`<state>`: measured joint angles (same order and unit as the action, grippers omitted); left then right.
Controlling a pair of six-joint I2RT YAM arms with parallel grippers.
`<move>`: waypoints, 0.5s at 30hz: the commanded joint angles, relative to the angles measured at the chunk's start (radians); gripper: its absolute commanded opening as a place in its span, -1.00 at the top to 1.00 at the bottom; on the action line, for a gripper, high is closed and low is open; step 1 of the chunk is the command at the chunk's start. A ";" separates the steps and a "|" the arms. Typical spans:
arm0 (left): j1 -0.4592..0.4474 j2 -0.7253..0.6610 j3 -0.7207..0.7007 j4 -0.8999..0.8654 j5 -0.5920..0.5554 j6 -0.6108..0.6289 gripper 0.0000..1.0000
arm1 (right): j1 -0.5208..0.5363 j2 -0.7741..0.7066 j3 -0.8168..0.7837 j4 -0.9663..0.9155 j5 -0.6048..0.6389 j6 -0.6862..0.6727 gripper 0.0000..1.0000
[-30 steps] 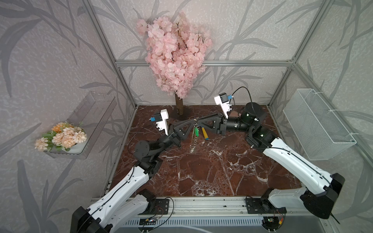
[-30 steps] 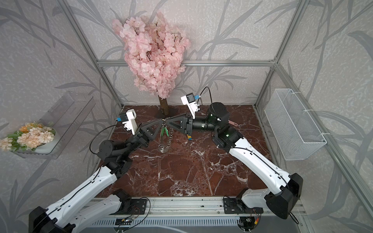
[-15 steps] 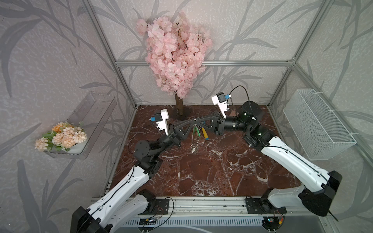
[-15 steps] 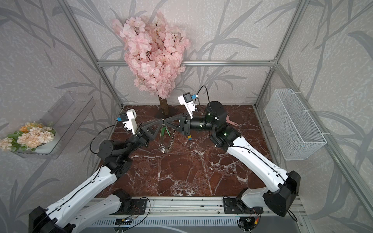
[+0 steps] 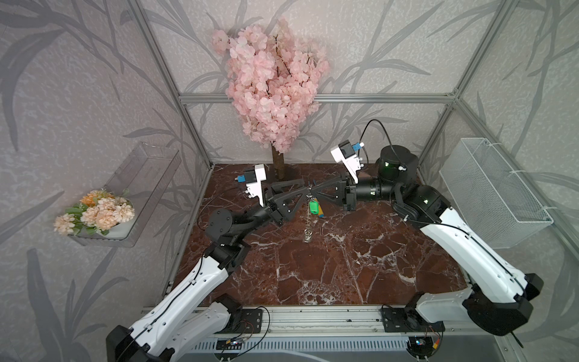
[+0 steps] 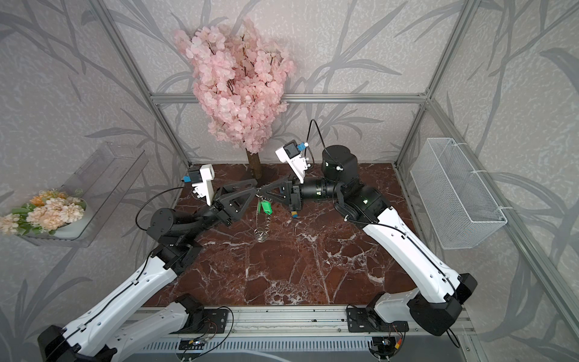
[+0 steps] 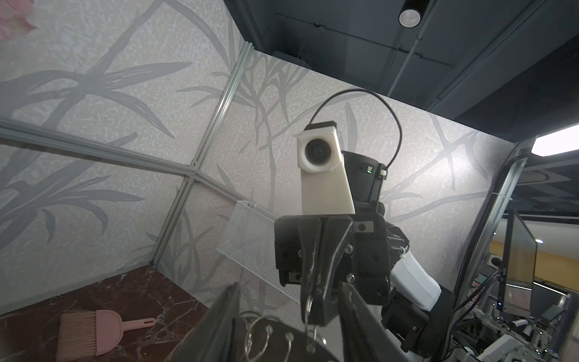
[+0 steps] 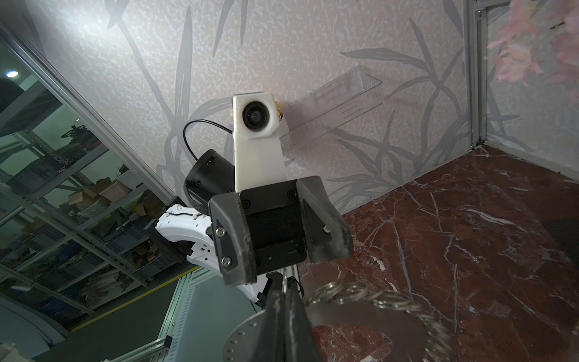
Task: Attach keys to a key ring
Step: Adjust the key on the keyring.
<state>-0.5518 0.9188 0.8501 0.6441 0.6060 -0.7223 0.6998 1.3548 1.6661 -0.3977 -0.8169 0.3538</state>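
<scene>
Silver split rings (image 8: 341, 293) fringe the rim of the key ring (image 8: 351, 319), and your right gripper (image 5: 313, 190) is pinched together on one of them, with the wire caught between its tips. The right wrist view shows you that grip up close, the flat grey disc jutting out on both sides of the closed fingers. In both top views the ring hangs edge-on below those tips, over the back middle of the marble table (image 5: 329, 266); you cannot tell whether its lowest rings touch the stone. The key (image 5: 313, 207), with its green tag, dangles just beside the disc, right under the spot where the two grippers meet. Whether it is threaded onto a ring is too small to make out. Your left gripper (image 5: 303, 187) faces the right one tip to tip, its fingers (image 7: 219, 322) standing apart with the ring's rim between them. Behind the hanging ring a blue-and-yellow toy (image 5: 320, 214) lies on the table. A pink blossom tree (image 5: 272, 84) stands at the back wall, a white wire basket (image 5: 492, 194) hangs on the right wall, and a pink dustpan with brush (image 7: 91, 329) lies on the marble by a wall
</scene>
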 commanded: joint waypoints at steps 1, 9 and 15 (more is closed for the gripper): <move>-0.003 0.012 0.073 -0.104 0.084 0.090 -0.04 | -0.022 0.016 0.080 -0.181 -0.051 -0.109 1.00; -0.001 0.065 0.133 -0.164 0.235 0.122 0.07 | -0.046 0.040 0.160 -0.354 -0.092 -0.184 1.00; -0.001 0.084 0.158 -0.245 0.283 0.159 0.18 | -0.046 0.038 0.182 -0.436 -0.056 -0.241 1.00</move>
<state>-0.5518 1.0046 0.9707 0.4362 0.8280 -0.6041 0.6575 1.4002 1.8053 -0.7750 -0.8719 0.1703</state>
